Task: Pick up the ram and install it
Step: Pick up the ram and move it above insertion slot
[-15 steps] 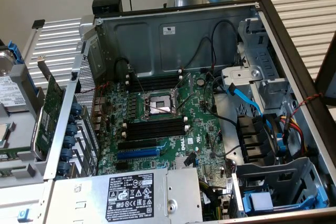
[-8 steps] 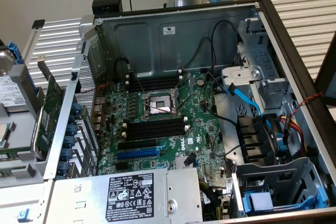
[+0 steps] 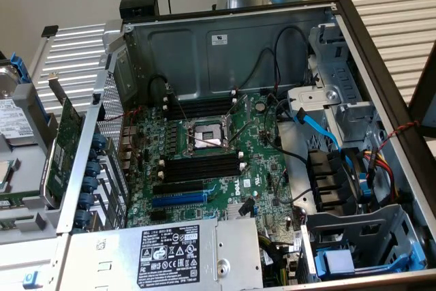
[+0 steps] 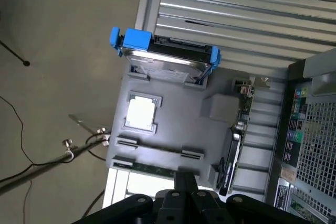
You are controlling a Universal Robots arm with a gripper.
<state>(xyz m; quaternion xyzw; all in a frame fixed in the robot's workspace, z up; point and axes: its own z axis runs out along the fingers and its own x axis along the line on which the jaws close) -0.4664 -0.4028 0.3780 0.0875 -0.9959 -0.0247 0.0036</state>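
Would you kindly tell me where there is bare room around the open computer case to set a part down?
The slatted tabletop is bare between the case and the hard drive, and again on the exterior view's right. The gray tray has a bare strip between the processor and the gray block. Inside the case, cables crowd the motherboard.

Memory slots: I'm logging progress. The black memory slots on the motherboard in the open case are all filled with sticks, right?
Not filled: the exterior view shows the black memory slots on the motherboard in the open case all empty. The wrist view shows the memory stick lying on the gray tray.
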